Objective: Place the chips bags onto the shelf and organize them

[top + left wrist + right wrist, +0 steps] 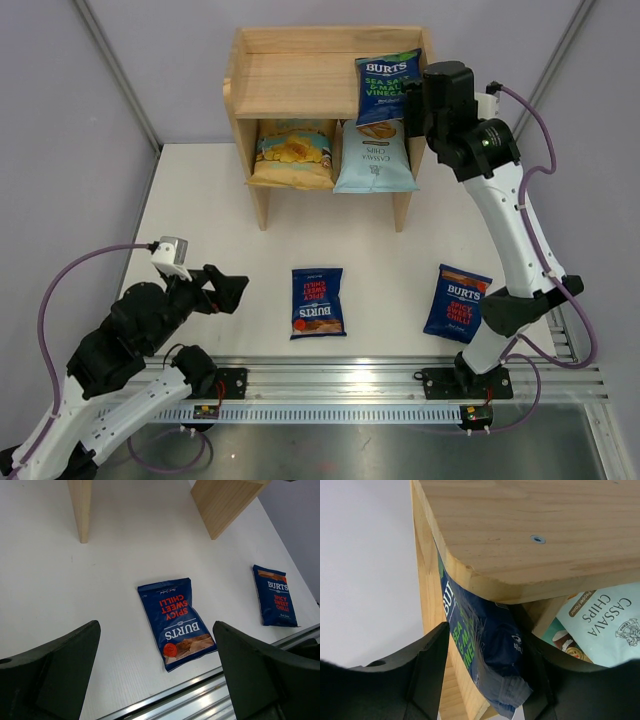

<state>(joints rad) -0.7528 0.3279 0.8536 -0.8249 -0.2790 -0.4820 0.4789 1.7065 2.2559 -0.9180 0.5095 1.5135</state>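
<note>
The wooden shelf (290, 75) stands at the back. My right gripper (412, 100) is at the right end of its upper tier, part open around a dark blue BURTS sea salt bag (385, 85), which stands upright against the rim. In the right wrist view the bag (490, 650) is creased between my fingers (420, 675). The yellow-and-teal bag (292, 152) and the pale blue cassava bag (374, 158) stand in the lower tier. Two BURTS spicy chilli bags lie flat on the table, one in the middle (318, 302) and one at the right (458, 302). My left gripper (235, 290) is open and empty, left of the middle bag (177, 622).
A metal rail (350, 385) runs along the table's near edge, also visible in the left wrist view (200, 695). The shelf's side panels (80, 510) reach down to the table. Grey walls close the workspace at left and right. The right arm's base stands next to the right chilli bag (275, 602).
</note>
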